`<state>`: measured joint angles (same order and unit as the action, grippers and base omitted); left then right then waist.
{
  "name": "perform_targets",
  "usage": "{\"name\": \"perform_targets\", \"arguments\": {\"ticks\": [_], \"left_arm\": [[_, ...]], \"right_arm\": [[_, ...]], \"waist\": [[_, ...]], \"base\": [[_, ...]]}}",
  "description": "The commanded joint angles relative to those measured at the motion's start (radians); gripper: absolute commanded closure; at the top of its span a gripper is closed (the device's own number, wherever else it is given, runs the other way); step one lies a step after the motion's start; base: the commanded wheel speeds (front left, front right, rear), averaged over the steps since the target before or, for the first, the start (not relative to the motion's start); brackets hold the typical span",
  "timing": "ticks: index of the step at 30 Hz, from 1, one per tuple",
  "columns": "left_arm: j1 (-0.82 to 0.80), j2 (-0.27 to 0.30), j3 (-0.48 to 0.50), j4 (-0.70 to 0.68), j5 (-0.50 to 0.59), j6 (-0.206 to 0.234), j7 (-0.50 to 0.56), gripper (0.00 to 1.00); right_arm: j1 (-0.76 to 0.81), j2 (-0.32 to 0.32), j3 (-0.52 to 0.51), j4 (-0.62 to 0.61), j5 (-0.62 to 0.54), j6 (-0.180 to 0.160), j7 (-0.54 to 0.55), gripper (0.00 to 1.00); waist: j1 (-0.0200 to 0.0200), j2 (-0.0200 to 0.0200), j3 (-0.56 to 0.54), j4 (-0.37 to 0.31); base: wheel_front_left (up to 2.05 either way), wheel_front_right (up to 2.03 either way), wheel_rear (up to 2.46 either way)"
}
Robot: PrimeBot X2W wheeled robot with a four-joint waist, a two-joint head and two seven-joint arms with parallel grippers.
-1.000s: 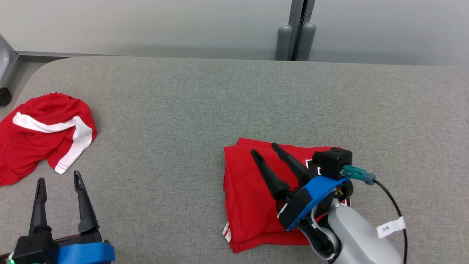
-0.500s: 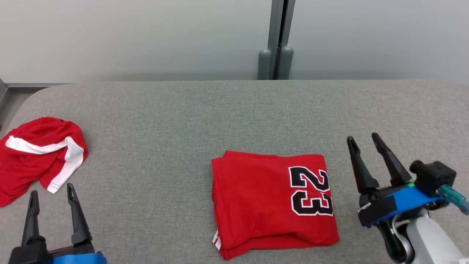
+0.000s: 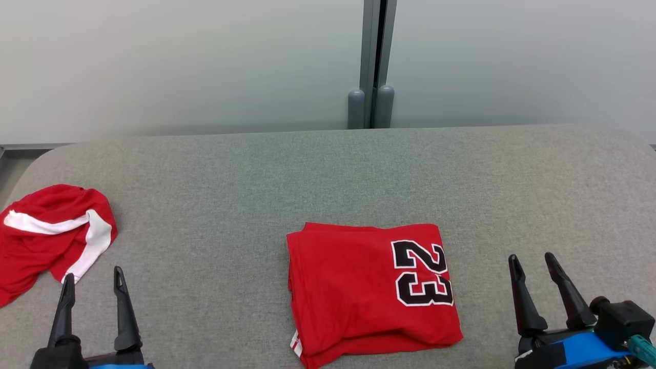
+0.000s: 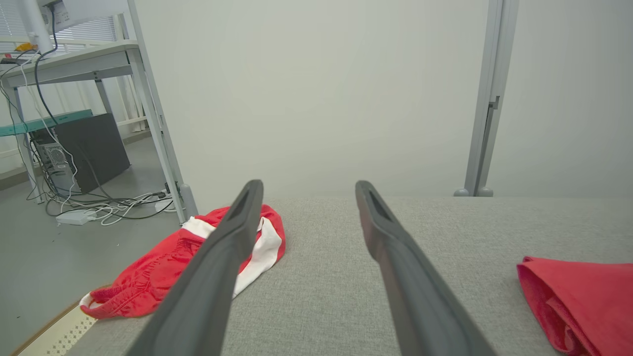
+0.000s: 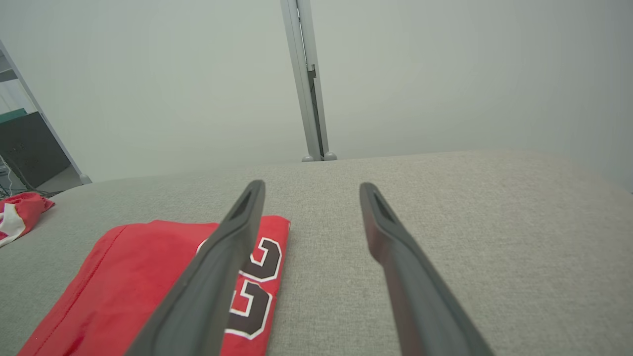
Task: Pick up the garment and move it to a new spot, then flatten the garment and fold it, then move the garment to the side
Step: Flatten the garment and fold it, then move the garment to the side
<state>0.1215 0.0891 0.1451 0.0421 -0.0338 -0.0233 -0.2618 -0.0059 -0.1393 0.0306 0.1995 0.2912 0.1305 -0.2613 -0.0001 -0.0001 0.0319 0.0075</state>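
A red garment [image 3: 369,289] printed with a black 23 lies folded into a neat rectangle on the grey table [image 3: 328,169], a little right of centre; its edge shows in the left wrist view [image 4: 578,301] and its numbered side in the right wrist view [image 5: 148,282]. My right gripper [image 3: 531,261] stands open to the right of it, apart from the cloth, holding nothing. At the lower left my left gripper [image 3: 92,279] is open and empty, just in front of a crumpled red garment.
A crumpled red and white garment [image 3: 48,236] lies at the table's left edge, seen too in the left wrist view [image 4: 168,262]. A pale wall with a grey post [image 3: 370,61] runs behind the table. A desk [image 4: 74,59] and cables [image 4: 99,202] stand off to the left.
My right gripper has lifted off the folded garment and drawn back to the right and toward me, baring the 23. The head camera has tilted up, shifting the whole scene.
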Motion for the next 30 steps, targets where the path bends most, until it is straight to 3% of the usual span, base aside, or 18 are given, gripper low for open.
{"name": "perform_targets", "arguments": {"ticks": [1, 14, 30], "left_arm": [[0.008, 0.006, -0.005, 0.003, 0.000, -0.002, -0.004, 0.00], [0.022, 0.031, -0.049, -0.028, -0.020, -0.046, 0.063, 0.00], [0.031, 0.045, -0.066, -0.072, -0.048, -0.047, 0.144, 0.00]], "right_arm": [[0.017, 0.003, -0.003, -0.008, -0.005, 0.000, -0.004, 0.00], [0.081, 0.049, -0.009, -0.064, -0.081, 0.000, 0.058, 0.00], [0.099, 0.066, -0.014, -0.099, -0.112, 0.000, 0.132, 0.00]], "waist": [[0.0001, 0.0001, -0.006, -0.004], [0.0001, 0.0001, -0.047, 0.011], [0.0001, 0.0001, -0.057, 0.020]], "base": [[0.00, 0.00, 0.00], [0.00, 0.00, 0.00], [0.00, 0.00, 0.00]]}}
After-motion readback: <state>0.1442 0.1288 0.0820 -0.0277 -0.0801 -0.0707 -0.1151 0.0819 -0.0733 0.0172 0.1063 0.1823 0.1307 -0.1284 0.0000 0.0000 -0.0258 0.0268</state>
